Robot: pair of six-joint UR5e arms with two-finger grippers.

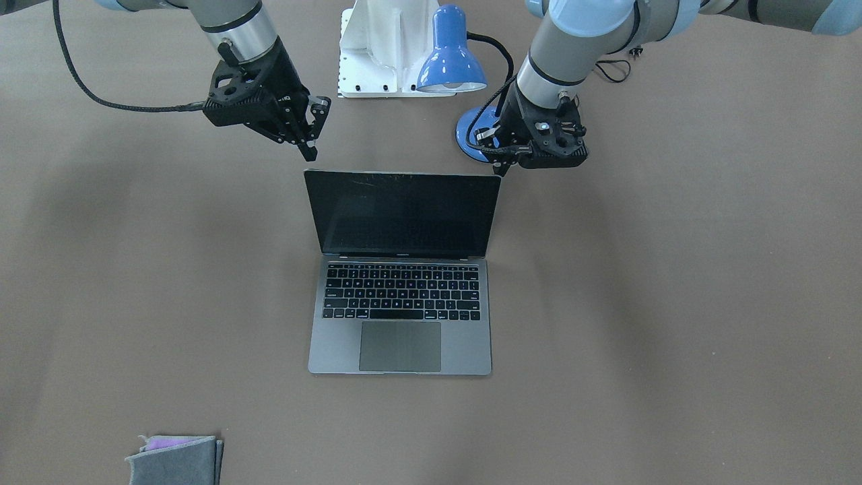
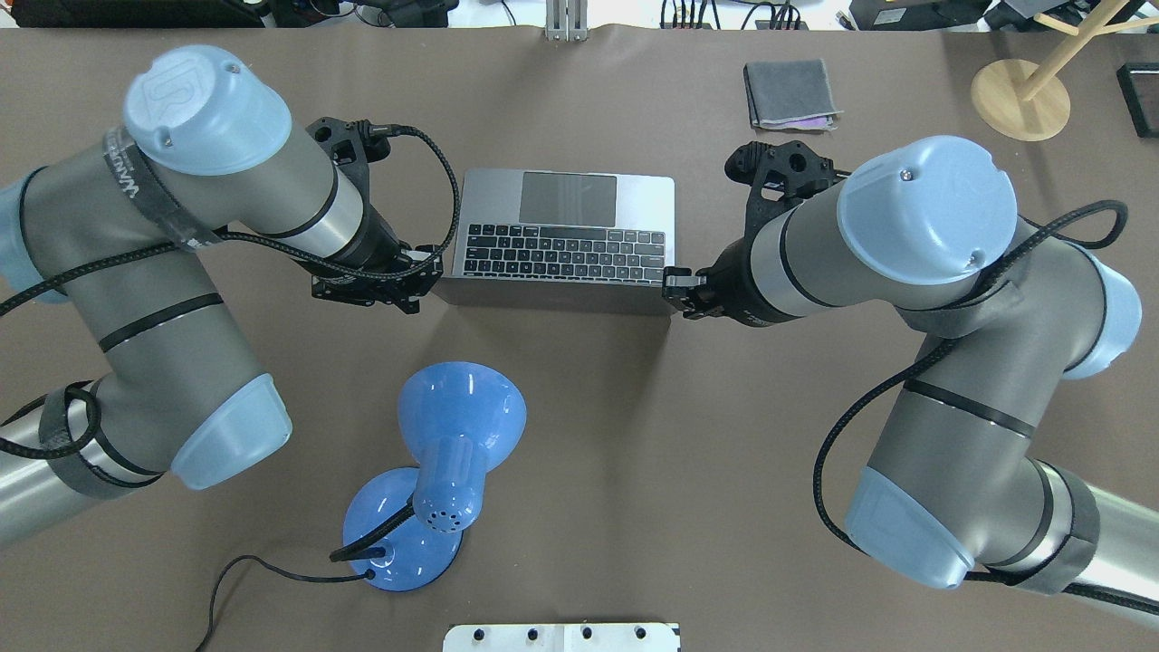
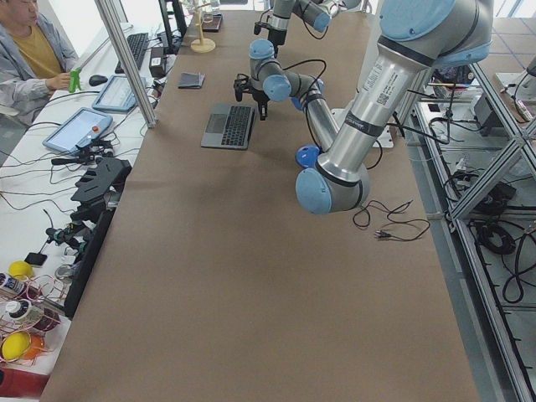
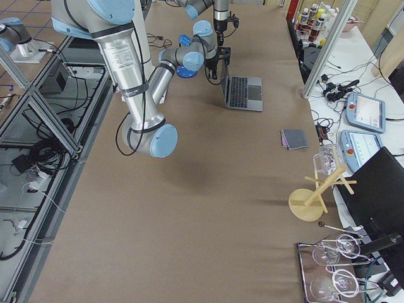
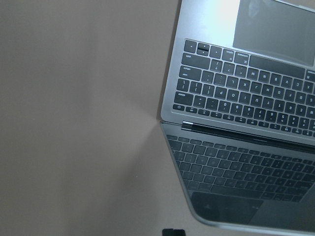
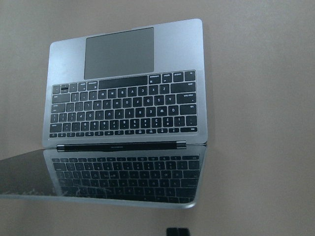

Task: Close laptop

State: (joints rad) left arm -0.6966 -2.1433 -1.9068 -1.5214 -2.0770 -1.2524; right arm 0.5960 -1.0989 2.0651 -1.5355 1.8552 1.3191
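Note:
The space-grey laptop (image 1: 401, 296) lies open in the middle of the table, its black screen standing up and its keyboard facing away from me. It also shows in the overhead view (image 2: 566, 240) and in both wrist views (image 5: 236, 98) (image 6: 128, 108). My left gripper (image 1: 502, 167) (image 2: 433, 272) hovers just beside the lid's top corner on my left. My right gripper (image 1: 310, 153) (image 2: 670, 282) hovers at the opposite top corner. Both look shut and empty; only a small dark tip shows at the bottom centre of each wrist view. Neither touches the lid.
A blue desk lamp (image 1: 450, 57) (image 2: 444, 453) stands behind the lid, close to my left gripper. A folded grey cloth (image 1: 175, 461) (image 2: 790, 93) lies near the far edge. A wooden stand (image 2: 1019, 86) is at the far right. A white base plate (image 1: 384, 47) sits at my edge.

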